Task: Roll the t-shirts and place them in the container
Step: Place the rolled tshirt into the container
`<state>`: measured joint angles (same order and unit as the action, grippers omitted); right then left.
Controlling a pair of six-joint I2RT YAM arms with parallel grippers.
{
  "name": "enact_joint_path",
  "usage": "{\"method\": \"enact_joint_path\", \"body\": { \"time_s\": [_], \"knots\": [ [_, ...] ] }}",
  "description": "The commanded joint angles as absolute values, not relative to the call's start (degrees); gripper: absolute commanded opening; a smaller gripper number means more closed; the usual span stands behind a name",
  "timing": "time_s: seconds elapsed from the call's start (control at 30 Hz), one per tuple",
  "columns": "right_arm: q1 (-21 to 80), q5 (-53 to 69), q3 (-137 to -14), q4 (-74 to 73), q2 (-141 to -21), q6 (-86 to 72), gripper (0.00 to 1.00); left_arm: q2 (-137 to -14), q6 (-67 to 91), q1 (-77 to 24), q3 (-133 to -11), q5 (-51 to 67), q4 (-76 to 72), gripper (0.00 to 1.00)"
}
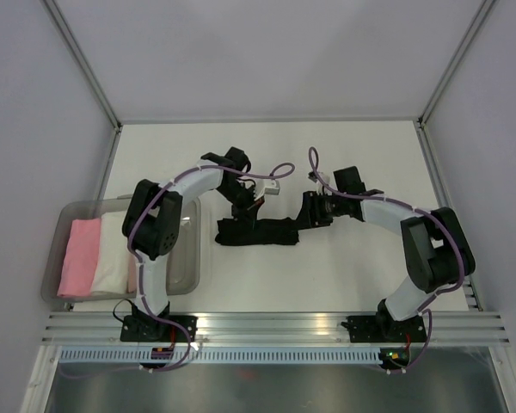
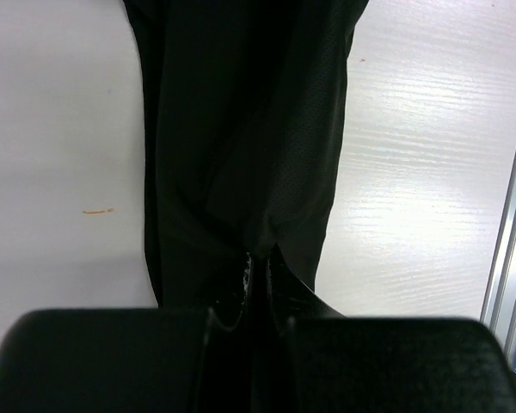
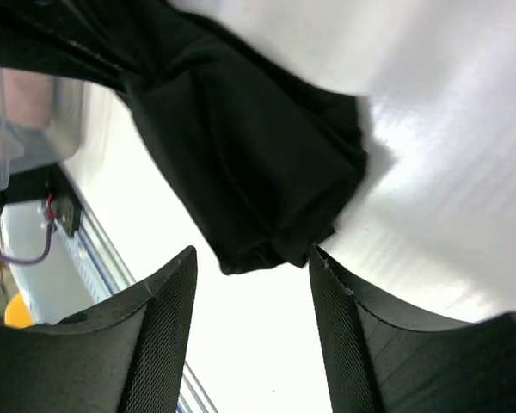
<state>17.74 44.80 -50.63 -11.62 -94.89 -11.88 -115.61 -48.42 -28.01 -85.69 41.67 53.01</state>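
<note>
We start with the broad white tabletop (image 1: 344,155), and there's our first worry: it looks smooth, so the black cloth t-shirt (image 1: 258,234), folded into a long band lying left to right in the middle of the table, could skid along it instead of rolling.

The left gripper (image 2: 256,275) has its fingers pinched together on a ridge of that cloth, towards the band's left end. If it pulls too hard there, we reckon the fold opens up or the band bunches.

At the right end, the right gripper (image 3: 251,258) has its fingers spread apart, with the shirt's tip between them and not held. That end may flop loose once the other side tugs.

Now the tally:
- One table.
- One clear plastic tub (image 1: 187,251), at the left.
- One black shirt out on the table.
- Two pink folded shirts (image 1: 79,256) in the tub.
- One white folded shirt (image 1: 113,254) between the pink ones in the tub.
- Two grippers.
</note>
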Motion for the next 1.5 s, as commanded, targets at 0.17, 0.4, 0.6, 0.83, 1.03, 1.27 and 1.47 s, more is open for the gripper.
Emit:
{"method": "enact_joint_path", "body": {
  "time_s": [0.17, 0.4, 0.6, 0.83, 1.03, 1.27, 1.47],
  "knots": [
    [16.79, 33.76, -45.27, -1.95, -90.97, -24.24, 0.86, -120.14, -45.09, -27.16, -89.2, 44.38, 53.53, 0.02],
    [18.54, 32.52, -42.01, 7.12, -91.84, -27.69, 0.87, -122.52, -41.93, -26.02, -91.67, 43.24, 52.65, 0.02],
    [19.68, 32.52, -41.4, 10.45, -95.53, -28.12, 0.88, -122.52, -41.22, -26.02, -91.49, 42.98, 51.5, 0.02],
    [19.95, 32.09, -42.54, 13.71, -98.53, -29.8, 0.88, -122.43, -42.8, -25.93, -90.44, 41.92, 51.59, 0.02],
    [19.95, 32.78, -44.12, 11.42, -103.62, -28.3, 0.77, -122.17, -45.35, -26.02, -89.91, 40.08, 51.59, 0.03],
    [19.86, 35.33, -43.59, 17.92, -106.08, -32.69, 0.38, -121.11, -47.81, -25.93, -89.3, 39.64, 52.38, 0.1],
    [19.42, 36.56, -43.95, 18.55, -106.09, -35.07, 0.03, -120.76, -46.85, -25.31, -91.23, 38.06, 52.65, 0.31]
  ]
}}
